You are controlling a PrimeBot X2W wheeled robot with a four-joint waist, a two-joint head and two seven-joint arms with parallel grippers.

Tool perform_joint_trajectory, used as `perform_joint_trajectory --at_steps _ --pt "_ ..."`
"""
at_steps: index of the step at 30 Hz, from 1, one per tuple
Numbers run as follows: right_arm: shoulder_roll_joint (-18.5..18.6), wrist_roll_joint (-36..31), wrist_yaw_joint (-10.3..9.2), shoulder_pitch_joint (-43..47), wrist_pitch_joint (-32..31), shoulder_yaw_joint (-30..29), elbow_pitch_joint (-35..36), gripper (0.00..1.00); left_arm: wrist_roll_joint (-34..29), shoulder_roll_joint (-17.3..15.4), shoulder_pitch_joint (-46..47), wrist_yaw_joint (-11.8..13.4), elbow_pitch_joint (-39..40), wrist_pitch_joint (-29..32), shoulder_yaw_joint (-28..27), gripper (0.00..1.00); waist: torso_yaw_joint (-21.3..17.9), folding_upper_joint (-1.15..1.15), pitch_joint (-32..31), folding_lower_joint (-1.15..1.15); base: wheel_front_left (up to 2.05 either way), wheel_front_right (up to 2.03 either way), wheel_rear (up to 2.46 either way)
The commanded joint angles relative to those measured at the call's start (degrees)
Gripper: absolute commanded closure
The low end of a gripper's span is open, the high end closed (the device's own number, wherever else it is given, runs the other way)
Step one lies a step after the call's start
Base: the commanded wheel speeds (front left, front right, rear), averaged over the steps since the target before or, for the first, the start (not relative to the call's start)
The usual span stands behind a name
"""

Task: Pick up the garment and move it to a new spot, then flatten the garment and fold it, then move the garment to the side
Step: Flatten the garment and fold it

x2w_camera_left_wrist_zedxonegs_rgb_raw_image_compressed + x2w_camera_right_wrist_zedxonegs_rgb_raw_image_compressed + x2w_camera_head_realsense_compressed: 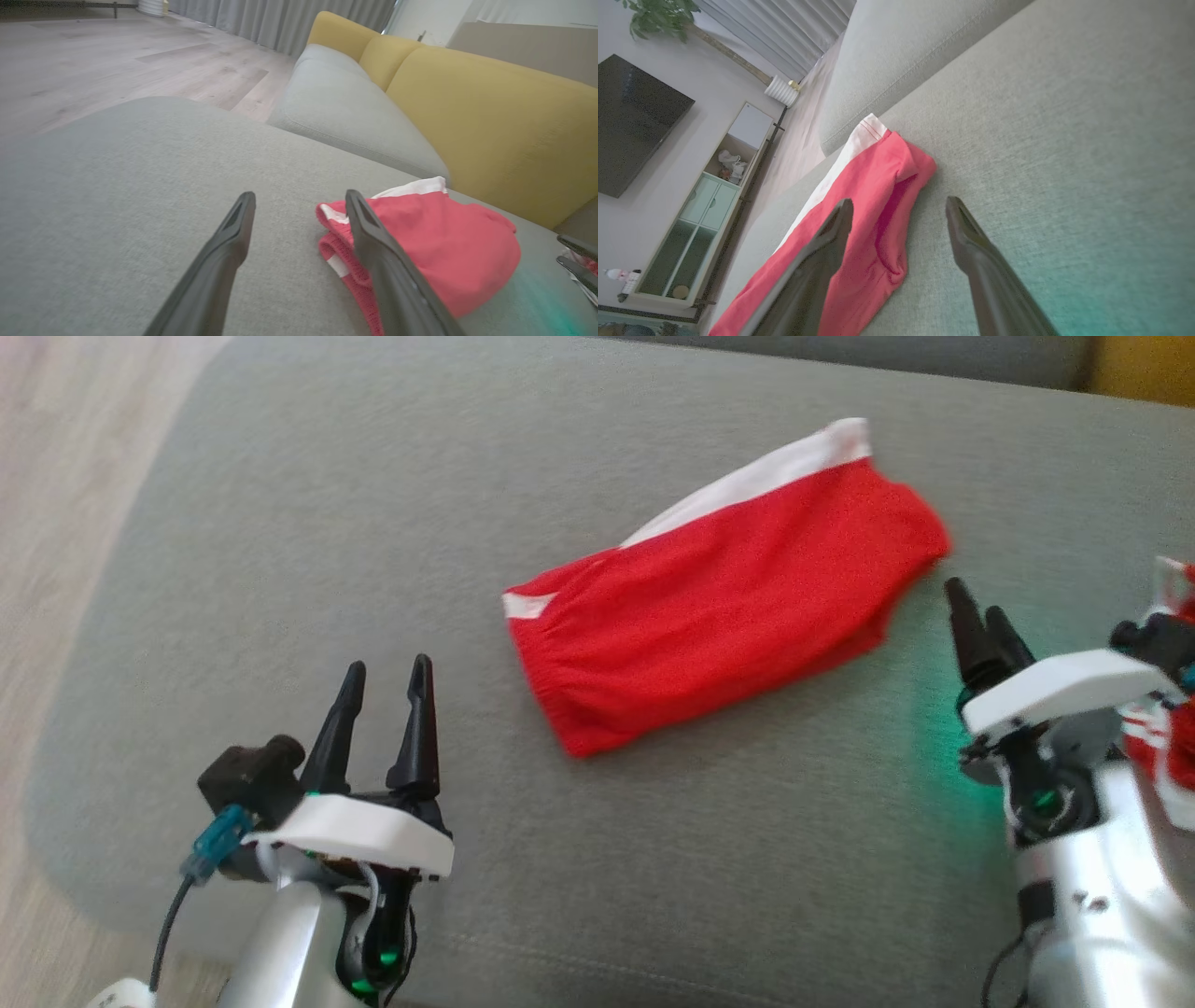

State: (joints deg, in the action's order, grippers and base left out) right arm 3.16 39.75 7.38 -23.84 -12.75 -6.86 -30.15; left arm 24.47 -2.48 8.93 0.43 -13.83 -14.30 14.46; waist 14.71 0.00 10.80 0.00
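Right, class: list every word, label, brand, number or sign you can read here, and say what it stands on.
None can be read.
The red garment shows white trim, no lettering.
The grey cushion is unmarked.
The dark screen is blank; items in the cabinet are too small to tell.

A red garment (719,607) with a white strip lies folded on a grey cushion (373,523). The left gripper (388,665) is down and left of the garment, well apart from it, with its fingers spread and holding nothing. The right gripper (974,599) sits just beside the garment's right end.
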Motion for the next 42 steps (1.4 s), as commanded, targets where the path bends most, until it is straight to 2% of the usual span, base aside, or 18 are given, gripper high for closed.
perform_joint_trajectory --at_steps 1,4,7,14,22,23,24,31,39,42 --pt "-0.3 0.9 0.11 -3.6 -0.8 -0.3 0.2 0.00 0.3 -0.4 2.9 0.2 1.8 -0.7 -1.3 0.00 3.0 0.00 1.6 0.00 0.00 0.00 0.00" --pt "-0.3 4.0 0.11 -7.5 -3.1 -4.7 -6.0 0.00 2.6 -0.4 3.0 0.0 1.8 -0.7 -0.8 0.00 5.2 0.00 2.3 0.00 0.00 0.00 0.00" --pt "-0.3 3.9 0.11 -10.9 -4.4 -7.8 -10.6 0.00 3.2 -0.4 3.3 -0.4 1.9 -0.7 0.0 0.00 7.3 0.00 2.7 0.00 0.00 0.00 0.00" --pt "1.0 -4.7 0.11 -15.6 -4.9 -14.7 -20.1 0.00 4.1 -0.4 2.9 -0.2 2.4 -0.7 1.1 0.00 10.7 0.00 3.0 0.00 0.00 0.00 0.00" --pt "2.2 -13.7 0.11 -20.9 -5.2 -18.9 -28.2 0.00 4.2 -0.4 2.7 0.4 3.1 -0.7 0.9 0.00 10.6 0.00 3.6 0.00 0.00 0.00 0.00" --pt "2.2 -14.6 0.11 -21.8 -5.4 -19.0 -28.8 0.73 4.2 -0.4 2.8 0.5 3.2 -0.7 0.7 0.00 10.4 0.00 3.9 0.00 0.00 0.00 0.00" --pt "2.1 -15.4 0.11 -22.7 -5.5 -18.9 -29.0 1.00 4.2 -0.4 3.0 0.5 3.3 -0.7 0.6 0.00 10.0 0.00 4.1 0.00 0.00 0.00 0.00" --pt "0.8 -14.6 0.11 -24.1 -3.6 -17.7 -25.9 1.00 4.1 -0.4 3.8 0.5 3.2 -0.7 0.0 0.00 5.9 0.00 3.9 0.00 0.00 0.00 0.00" --pt "-0.2 -6.9 0.11 -17.5 -0.2 -15.7 -16.9 1.00 2.5 -0.4 4.0 0.5 2.4 -0.7 -0.8 0.00 -0.7 0.00 1.7 0.00 0.00 0.00 0.00" --pt "-0.2 -1.1 0.11 -13.9 0.7 -12.8 -14.0 1.00 2.2 -0.4 3.9 0.7 2.0 -0.7 -1.5 0.00 -3.0 0.00 0.8 0.00 0.00 0.00 0.00"
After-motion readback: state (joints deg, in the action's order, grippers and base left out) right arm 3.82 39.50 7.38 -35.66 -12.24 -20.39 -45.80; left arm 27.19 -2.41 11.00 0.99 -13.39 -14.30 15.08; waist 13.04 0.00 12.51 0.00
